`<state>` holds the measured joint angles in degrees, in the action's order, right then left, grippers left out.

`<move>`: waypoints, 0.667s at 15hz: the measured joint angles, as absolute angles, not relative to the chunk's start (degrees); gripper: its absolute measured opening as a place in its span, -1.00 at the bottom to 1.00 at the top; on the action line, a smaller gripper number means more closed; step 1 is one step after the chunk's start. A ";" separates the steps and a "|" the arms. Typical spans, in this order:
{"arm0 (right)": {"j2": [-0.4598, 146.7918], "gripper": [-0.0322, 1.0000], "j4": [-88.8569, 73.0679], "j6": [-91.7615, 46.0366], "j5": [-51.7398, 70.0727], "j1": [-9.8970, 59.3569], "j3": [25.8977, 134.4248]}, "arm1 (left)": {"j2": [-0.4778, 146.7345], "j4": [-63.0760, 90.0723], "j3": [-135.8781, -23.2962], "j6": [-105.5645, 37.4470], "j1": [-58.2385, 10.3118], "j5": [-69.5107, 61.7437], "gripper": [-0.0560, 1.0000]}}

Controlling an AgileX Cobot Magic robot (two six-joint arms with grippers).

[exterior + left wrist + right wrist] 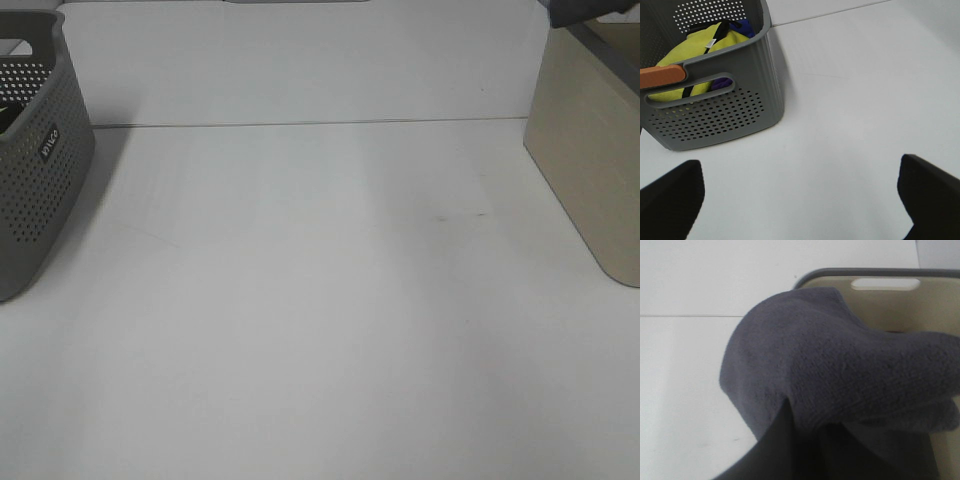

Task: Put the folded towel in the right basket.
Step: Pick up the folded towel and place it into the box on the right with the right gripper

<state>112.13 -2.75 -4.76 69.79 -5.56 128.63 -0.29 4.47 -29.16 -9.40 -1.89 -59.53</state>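
Observation:
The folded towel, dark grey and fluffy, hangs from my right gripper, which is mostly hidden beneath it. It hangs over the open beige right basket, partly past the rim. In the exterior high view only a corner of the towel shows above the right basket at the far right. My left gripper is open and empty, well above the white table beside the grey left basket.
The grey perforated basket stands at the left edge and holds yellow and blue cloths. An orange piece lies on its rim. The white table spans between the two baskets.

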 joint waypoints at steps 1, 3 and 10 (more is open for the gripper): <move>112.13 -0.85 -4.30 -4.76 69.84 -7.73 128.29 | -0.29 4.47 -29.16 -9.40 -1.89 -59.53 0.97; 112.13 -0.85 -12.26 -4.18 69.84 -16.96 124.22 | -0.29 4.47 -29.16 -9.40 -1.89 -59.53 0.97; 112.82 -0.05 -14.27 -4.18 69.33 -19.14 111.78 | -0.29 4.47 -29.16 -9.40 -1.89 -59.53 0.97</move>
<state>112.82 -14.27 -4.18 69.33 -19.14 111.78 -0.29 4.47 -29.16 -9.40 -1.89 -59.53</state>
